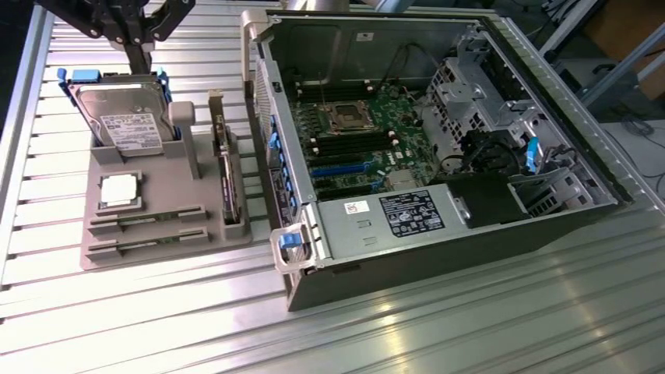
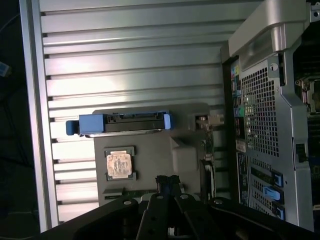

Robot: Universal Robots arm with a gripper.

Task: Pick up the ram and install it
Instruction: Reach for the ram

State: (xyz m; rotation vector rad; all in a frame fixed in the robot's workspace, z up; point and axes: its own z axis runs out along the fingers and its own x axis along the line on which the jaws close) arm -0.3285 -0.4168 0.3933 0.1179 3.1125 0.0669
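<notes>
One gripper (image 1: 142, 66) (closed) — over tray (image 1: 167, 188)

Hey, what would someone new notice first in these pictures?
The open computer case lies on its side at the exterior view's right, motherboard exposed. Toward that view's left, a grey holder carries a hard drive, a silver CPU chip and ram sticks; the black pincer hangs shut over the holder's far end.
</notes>
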